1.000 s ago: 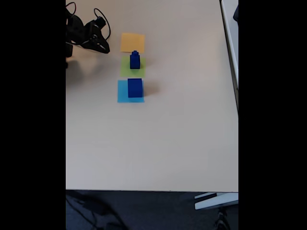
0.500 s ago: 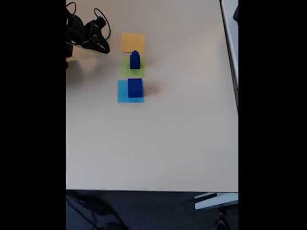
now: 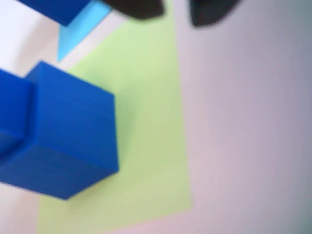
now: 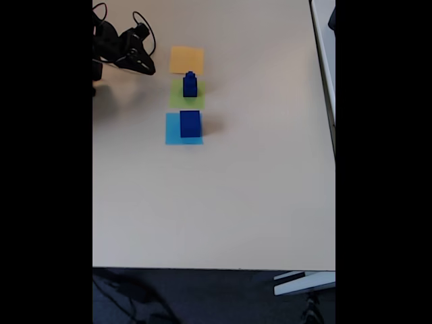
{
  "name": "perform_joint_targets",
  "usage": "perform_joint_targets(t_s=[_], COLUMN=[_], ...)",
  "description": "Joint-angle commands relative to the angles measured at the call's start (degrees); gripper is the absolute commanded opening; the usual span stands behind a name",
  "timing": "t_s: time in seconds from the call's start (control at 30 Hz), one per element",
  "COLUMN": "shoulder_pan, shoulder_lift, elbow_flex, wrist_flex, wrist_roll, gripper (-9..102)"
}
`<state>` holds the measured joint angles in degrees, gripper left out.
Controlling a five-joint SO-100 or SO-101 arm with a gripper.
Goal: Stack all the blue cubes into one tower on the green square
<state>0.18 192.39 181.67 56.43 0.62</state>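
So the green square [image 4: 187, 94] already has a small two-cube stack [image 4: 190, 84] on it, while the large blue cube [image 4: 190, 123] sits on the light-blue square [image 4: 183, 129], just nearer to us in the fixed view. Our hand [image 4: 142, 64] hangs off to the far left over the desk [image 4: 256, 175], so the big cube lies right and nearer. In the wrist view the fingers [image 3: 139, 7] look apart, holding nothing.
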Motion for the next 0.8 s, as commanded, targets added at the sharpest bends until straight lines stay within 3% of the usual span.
perform_joint_targets(t_s=[0.0, 0.37, 0.77], shoulder_pan=[0.4, 3.0, 3.5], shoulder_lift=[1.4, 1.4, 1.4], elbow_flex=[0.5, -1.7, -2.2], wrist_flex=[-4.0, -12.7, -22.0], wrist_roll=[1.0, 2.5, 10.5], gripper=[0, 0, 0])
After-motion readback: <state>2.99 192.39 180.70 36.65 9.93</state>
